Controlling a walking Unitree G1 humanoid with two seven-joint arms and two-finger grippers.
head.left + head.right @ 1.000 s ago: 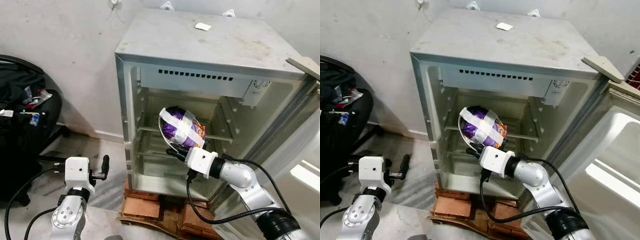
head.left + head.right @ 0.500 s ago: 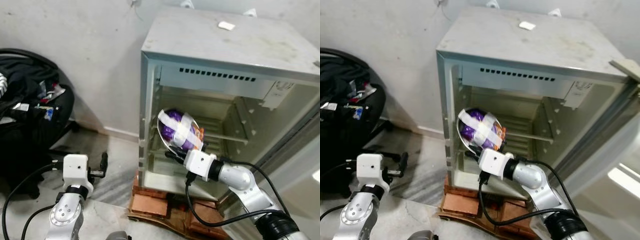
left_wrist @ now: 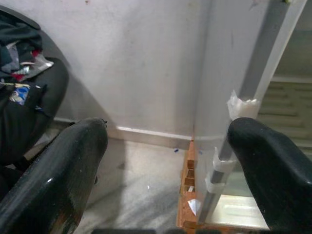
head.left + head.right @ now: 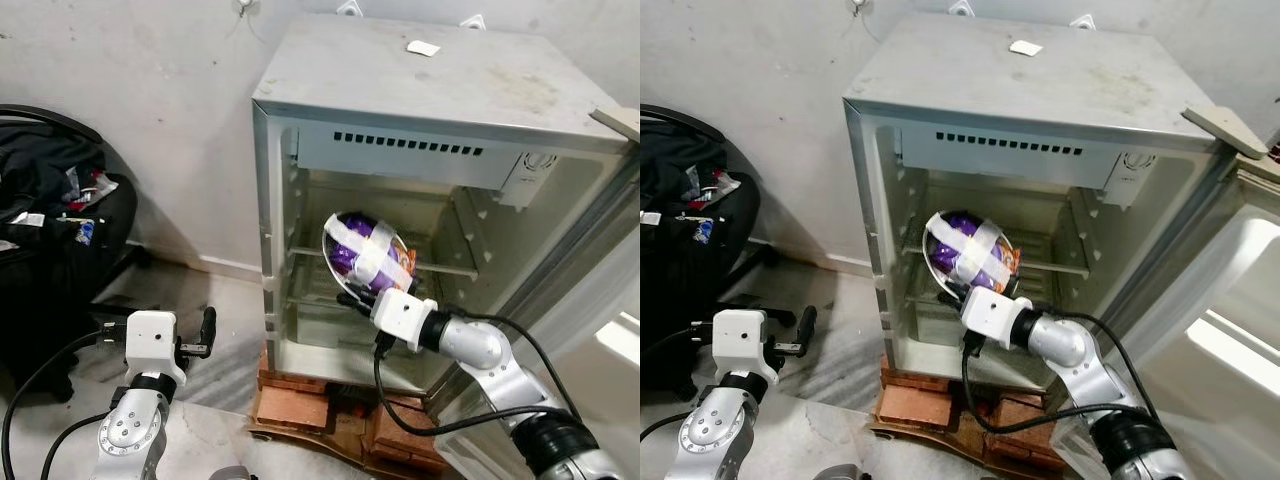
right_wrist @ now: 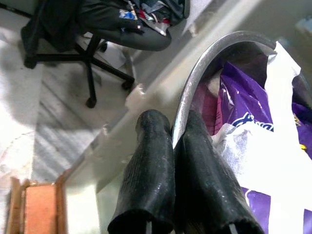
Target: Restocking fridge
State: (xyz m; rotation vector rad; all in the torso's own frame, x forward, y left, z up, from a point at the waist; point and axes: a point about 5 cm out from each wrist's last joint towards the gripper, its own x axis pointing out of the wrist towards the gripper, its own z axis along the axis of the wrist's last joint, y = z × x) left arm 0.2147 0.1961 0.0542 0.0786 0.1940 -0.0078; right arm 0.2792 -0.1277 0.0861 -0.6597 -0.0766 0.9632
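Bowl (image 4: 366, 255) rim clamped in right pincer (image 4: 352, 299), in front of fridge (image 4: 420, 120), left pincer (image 4: 207, 332) apart

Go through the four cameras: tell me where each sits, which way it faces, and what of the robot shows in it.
Left eye view: head camera, looking down at the open fridge; both arms show.
Right eye view: its stereo twin, same scene.
Left wrist view: along the left gripper, open, toward the wall and the fridge's side.
Right wrist view: along the right gripper, pinching the steel bowl rim.
Shared: bowl of taped purple packets, chair.

Taped steel bowl (image 4: 366, 260) tilted, in front of open fridge (image 4: 440, 110)
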